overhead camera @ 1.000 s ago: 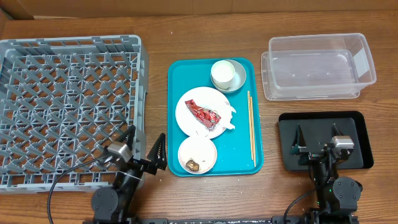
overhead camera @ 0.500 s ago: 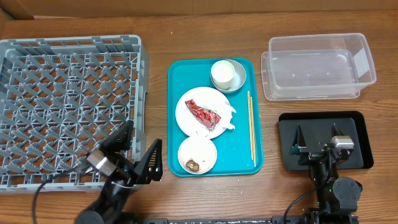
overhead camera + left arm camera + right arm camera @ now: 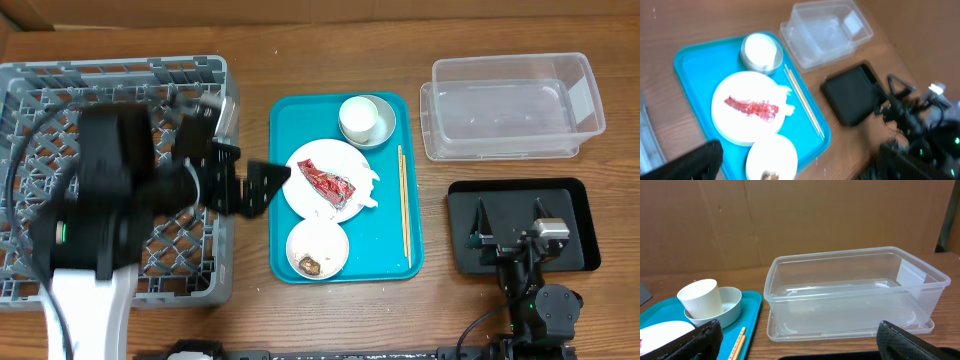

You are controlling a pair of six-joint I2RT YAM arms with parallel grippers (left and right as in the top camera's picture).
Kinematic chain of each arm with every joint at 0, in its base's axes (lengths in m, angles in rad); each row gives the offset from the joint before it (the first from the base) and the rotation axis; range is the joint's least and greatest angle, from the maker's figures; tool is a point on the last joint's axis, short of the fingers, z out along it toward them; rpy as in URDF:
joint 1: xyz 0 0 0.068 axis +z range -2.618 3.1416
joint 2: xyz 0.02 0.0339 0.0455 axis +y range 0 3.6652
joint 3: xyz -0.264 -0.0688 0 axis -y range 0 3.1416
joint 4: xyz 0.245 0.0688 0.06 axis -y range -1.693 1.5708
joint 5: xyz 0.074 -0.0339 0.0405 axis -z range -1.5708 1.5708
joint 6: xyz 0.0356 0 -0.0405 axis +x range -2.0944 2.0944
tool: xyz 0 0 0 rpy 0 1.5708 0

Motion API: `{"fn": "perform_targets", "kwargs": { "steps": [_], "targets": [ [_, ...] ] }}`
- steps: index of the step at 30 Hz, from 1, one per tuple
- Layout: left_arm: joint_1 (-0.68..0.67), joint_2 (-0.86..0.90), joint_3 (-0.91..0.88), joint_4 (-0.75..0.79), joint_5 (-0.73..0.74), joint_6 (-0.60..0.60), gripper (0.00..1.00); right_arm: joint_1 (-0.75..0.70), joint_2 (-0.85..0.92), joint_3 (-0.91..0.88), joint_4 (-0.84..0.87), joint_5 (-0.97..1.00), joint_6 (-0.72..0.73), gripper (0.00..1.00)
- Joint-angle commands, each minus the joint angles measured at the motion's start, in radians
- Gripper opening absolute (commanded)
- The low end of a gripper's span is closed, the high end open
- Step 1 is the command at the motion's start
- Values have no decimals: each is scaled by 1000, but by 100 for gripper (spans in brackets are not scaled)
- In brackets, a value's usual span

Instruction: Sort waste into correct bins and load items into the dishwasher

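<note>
Overhead: shows the left gripper (image 3: 250, 172) lifted off the near table edge, where it sat a second ago, and swung over the right rim of the dish rack (image 3: 110, 120). Fingers spread, empty, tips toward the teal tray (image 3: 385, 250). Reads as the opening reach for waste, with nothing sorted or loaded yet. Puts the red wrapper (image 3: 328, 184) on the white plate (image 3: 310, 203) mid-tray, long axis running upper left to lower right, upper-left end nearest the gripper. Leaves the right gripper (image 3: 508, 222) unmoved over the black tray (image 3: 575, 200), fingers apart.

Left wrist: blurred with motion. Frames the wrapper (image 3: 751, 106) across the plate, long axis nearly left to right, dipping slightly rightward. Catches both fingers (image 3: 702, 159) at the bottom corners, wide apart, clear of the tray.

Right wrist: fingers (image 3: 702, 339) spread at the bottom corners, nothing between. Faces the clear bin (image 3: 855, 290); misses the wrapper altogether.
</note>
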Motion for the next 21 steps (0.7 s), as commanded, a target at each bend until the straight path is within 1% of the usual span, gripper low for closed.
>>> {"fn": "perform_targets", "kwargs": {
  "steps": [1, 4, 8, 14, 17, 21],
  "targets": [
    [5, 173, 165, -155, -47, 89, 100, -5, -7, -11, 7, 10, -8, 100],
    [5, 225, 170, -173, -27, 38, 100, -5, -7, -11, 7, 10, -8, 100],
    [5, 262, 170, -148, 29, -30, 100, -5, -7, -11, 7, 10, -8, 100],
    [5, 287, 169, -127, 32, -222, 100, -5, -7, -11, 7, 10, -8, 100],
    [5, 296, 169, -127, 32, -294, 100, -5, -7, -11, 7, 10, -8, 100],
    [5, 306, 169, -134, 31, -308, 100, -5, -7, -11, 7, 10, -8, 100]
  ]
}}
